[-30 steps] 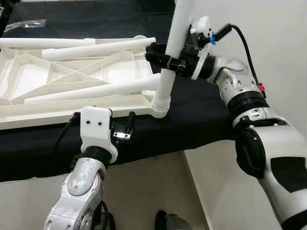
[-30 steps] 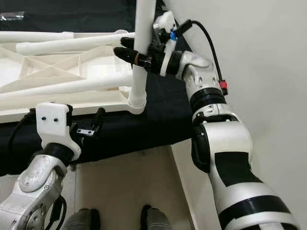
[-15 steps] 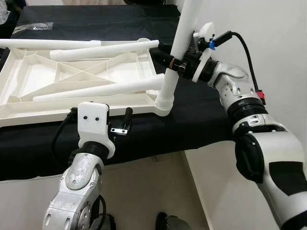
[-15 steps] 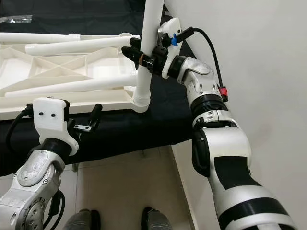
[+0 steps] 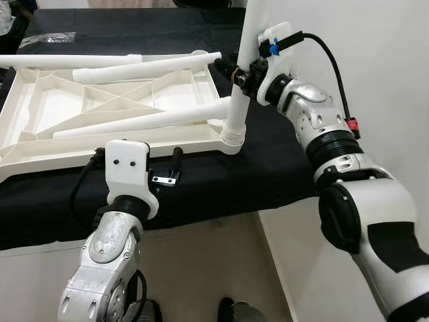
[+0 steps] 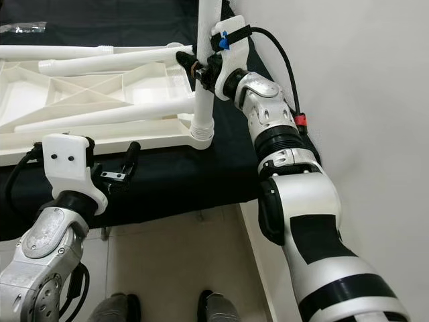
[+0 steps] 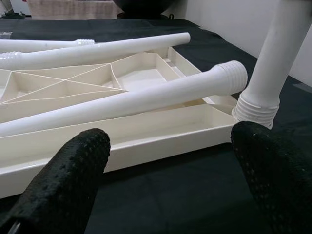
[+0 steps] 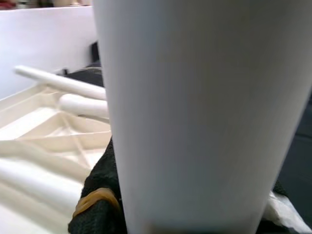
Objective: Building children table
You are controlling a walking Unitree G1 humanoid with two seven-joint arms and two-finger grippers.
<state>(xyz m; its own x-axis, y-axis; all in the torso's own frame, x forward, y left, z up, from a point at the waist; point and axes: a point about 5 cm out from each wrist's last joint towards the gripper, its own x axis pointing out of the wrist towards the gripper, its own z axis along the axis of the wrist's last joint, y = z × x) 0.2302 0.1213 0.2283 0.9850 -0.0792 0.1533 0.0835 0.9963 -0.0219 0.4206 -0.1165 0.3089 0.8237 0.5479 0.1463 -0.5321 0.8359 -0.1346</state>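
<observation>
Left eye view: the right pincer (image 5: 236,72), clenched on the upright leg (image 5: 240,100), has drawn it nearer vertical in the corner socket of the upturned tabletop (image 5: 40,111), but it is not yet seated. The left pincer (image 7: 170,161) hovers released beside the near rim. Three loose legs (image 5: 134,123) lie on the tabletop, on a black-draped surface (image 5: 268,168) beside a white wall (image 5: 382,60).

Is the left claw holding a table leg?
No, the left claw is open over the black cloth, holding nothing.
</observation>
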